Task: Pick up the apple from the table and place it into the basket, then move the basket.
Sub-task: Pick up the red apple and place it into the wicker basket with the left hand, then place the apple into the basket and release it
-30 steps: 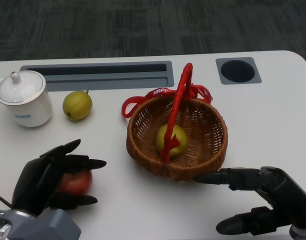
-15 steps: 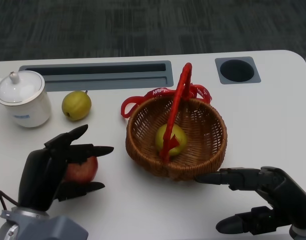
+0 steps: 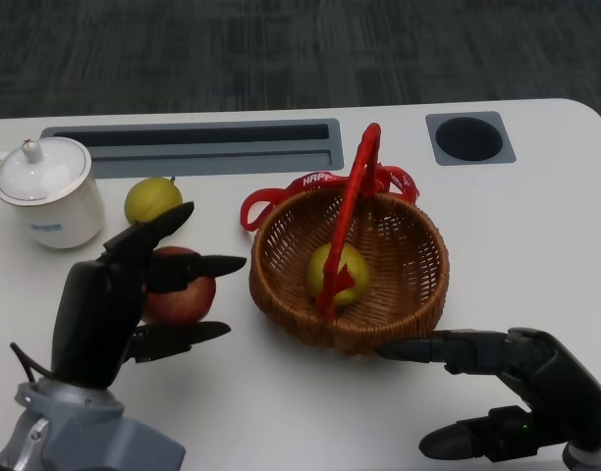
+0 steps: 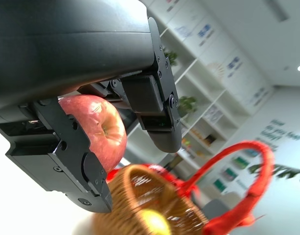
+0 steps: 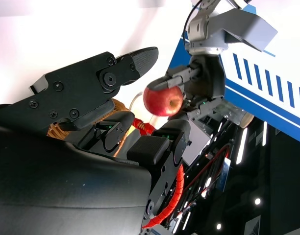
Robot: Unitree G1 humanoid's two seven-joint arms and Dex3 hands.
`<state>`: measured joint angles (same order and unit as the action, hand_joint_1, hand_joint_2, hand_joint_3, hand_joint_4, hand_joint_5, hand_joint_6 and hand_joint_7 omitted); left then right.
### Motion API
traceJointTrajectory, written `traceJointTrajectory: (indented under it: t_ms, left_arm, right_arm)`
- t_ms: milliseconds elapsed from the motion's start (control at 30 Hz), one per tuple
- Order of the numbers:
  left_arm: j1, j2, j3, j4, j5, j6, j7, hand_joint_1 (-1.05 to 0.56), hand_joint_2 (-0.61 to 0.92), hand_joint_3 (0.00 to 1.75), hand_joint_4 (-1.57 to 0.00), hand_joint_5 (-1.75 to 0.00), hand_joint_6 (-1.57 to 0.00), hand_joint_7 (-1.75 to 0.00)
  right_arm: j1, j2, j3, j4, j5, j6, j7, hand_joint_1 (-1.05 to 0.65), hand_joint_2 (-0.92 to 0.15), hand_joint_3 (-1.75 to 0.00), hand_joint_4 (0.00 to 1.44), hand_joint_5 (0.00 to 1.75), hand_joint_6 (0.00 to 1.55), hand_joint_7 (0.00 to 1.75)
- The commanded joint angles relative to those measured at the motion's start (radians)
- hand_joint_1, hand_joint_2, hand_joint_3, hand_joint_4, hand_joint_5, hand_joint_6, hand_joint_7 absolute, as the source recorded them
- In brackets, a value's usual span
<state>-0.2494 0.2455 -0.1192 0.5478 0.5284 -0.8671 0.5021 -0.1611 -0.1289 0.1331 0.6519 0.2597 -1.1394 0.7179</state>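
My left hand (image 3: 119, 294) grips the red apple (image 3: 179, 286) and holds it above the table, just left of the wicker basket (image 3: 409, 265). The left wrist view shows the apple (image 4: 98, 129) between the fingers (image 4: 155, 105), with the basket (image 4: 140, 205) beyond it. The basket has a red handle (image 3: 352, 206) and a red ribbon, and a yellow-green fruit (image 3: 338, 274) lies inside. My right hand (image 3: 521, 392) rests on the table by the basket's near right rim, fingers apart and empty, one fingertip close to the wicker. From the right wrist view the apple (image 5: 163, 100) is seen in the other hand.
A white lidded cup (image 3: 47, 191) stands at the far left, with a yellow-green pear (image 3: 151, 199) beside it, just behind the held apple. A long grey slot (image 3: 192, 147) and a round recess (image 3: 469, 138) lie along the table's far side.
My left hand has lifted the apple off the table and carried it up and toward the basket. The right hand has stayed in place.
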Motion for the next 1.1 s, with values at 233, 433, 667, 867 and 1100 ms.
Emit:
traceJointTrajectory:
  t_ms: [233,433,667,867,1100]
  left_arm:
    - [-0.085,-0.018,0.01,-0.123,-0.065,0.01,-0.09,-0.01,0.73,0.01,-1.35,-0.05,-1.2,-0.01]
    - [-0.154,-0.039,0.005,-0.138,-0.073,0.008,-0.12,-0.06,0.73,0.0,-1.37,-0.05,-1.21,-0.01]
    - [-0.258,-0.07,-0.015,-0.005,-0.088,-0.003,-0.148,-0.02,0.73,0.01,-1.29,0.0,-1.19,0.0]
    - [-0.323,-0.11,-0.029,0.153,-0.13,-0.02,-0.19,0.03,0.74,0.01,-1.28,0.0,-1.16,0.0]
    - [-0.394,-0.15,-0.041,0.351,-0.137,-0.062,-0.198,0.02,0.76,0.01,-1.26,0.0,-1.14,0.0]
  right_arm:
    - [0.009,0.004,-0.009,0.008,0.007,-0.025,-0.011,-0.37,-0.79,0.0,0.79,0.0,0.74,0.0]
    - [0.012,0.008,-0.012,0.01,-0.002,-0.035,-0.024,-0.37,-0.79,0.0,0.79,0.0,0.74,0.0]
    - [0.021,0.009,-0.008,0.006,-0.001,-0.044,-0.032,-0.36,-0.79,0.0,0.79,0.0,0.74,0.0]
    - [0.046,0.002,-0.011,-0.014,-0.01,-0.038,-0.049,-0.37,-0.8,0.0,0.79,0.0,0.74,0.0]
    - [0.084,-0.007,-0.012,-0.059,-0.031,-0.026,-0.081,-0.39,-0.81,0.0,0.78,0.0,0.74,0.0]
